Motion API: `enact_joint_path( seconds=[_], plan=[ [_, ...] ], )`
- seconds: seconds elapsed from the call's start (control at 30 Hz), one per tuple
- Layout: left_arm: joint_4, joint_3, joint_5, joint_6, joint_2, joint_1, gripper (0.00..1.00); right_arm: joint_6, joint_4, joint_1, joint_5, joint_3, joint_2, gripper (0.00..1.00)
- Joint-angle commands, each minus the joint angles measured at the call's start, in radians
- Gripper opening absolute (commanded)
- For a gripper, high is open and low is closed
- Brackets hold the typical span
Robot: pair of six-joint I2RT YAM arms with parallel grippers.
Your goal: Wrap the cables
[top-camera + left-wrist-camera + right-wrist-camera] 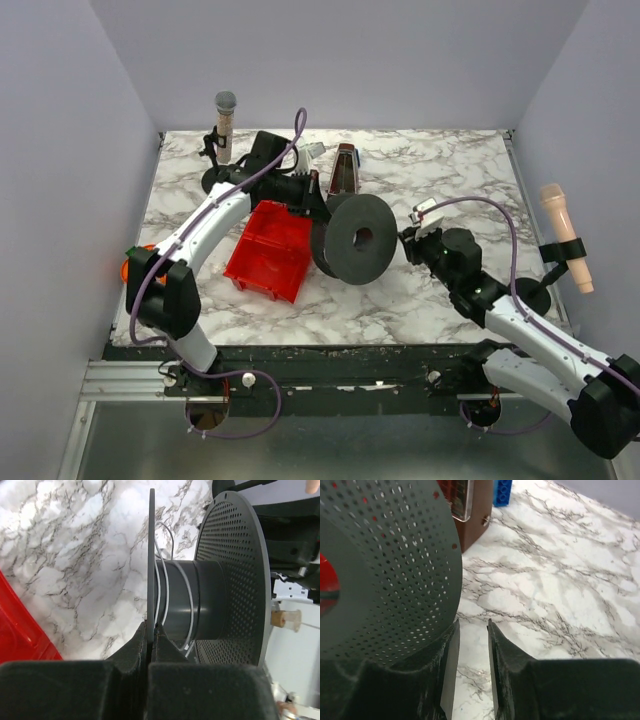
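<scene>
My left gripper holds a black spool [357, 240] in the air over mid-table. In the left wrist view a very thin white cable [167, 587] runs a few turns around its dark core [200, 600], between a thin solid flange [151, 555] and a perforated flange [235, 580]. A short loose end curls up off the core. My left gripper [151, 626] is shut on the thin flange's edge; it also shows in the top view [318, 208]. My right gripper [472, 625] is slightly open and empty, just right of the perforated flange [385, 565], and shows in the top view [410, 243].
A red bin [270, 250] lies left of the spool. A brown wedge-shaped box [345, 168] and a blue brick [502, 491] sit behind it. One microphone on a stand [225, 120] is at the back left, another [566, 235] at the right edge.
</scene>
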Motion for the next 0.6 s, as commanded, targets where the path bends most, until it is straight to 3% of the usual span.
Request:
enact_joint_path(
  seconds=[0.0, 0.17, 0.3, 0.4, 0.57],
  plan=[
    [0.196, -0.035, 0.163, -0.145, 0.104, -0.004, 0.00, 0.092, -0.034, 0.008, 0.048, -0.002, -0.004, 0.38],
    [0.299, -0.057, 0.185, -0.188, 0.198, -0.018, 0.00, 0.144, -0.117, -0.024, 0.115, 0.042, 0.076, 0.36],
    [0.387, -0.068, 0.202, -0.246, 0.238, -0.015, 0.00, 0.357, -0.293, -0.136, 0.138, 0.102, 0.055, 0.36],
    [0.463, -0.055, 0.214, -0.323, 0.247, -0.011, 0.00, 0.454, -0.319, -0.214, 0.004, 0.091, -0.042, 0.47],
    [0.580, 0.000, 0.234, -0.479, 0.265, 0.023, 0.00, 0.558, -0.408, -0.239, -0.157, 0.150, -0.071, 0.63]
  ],
)
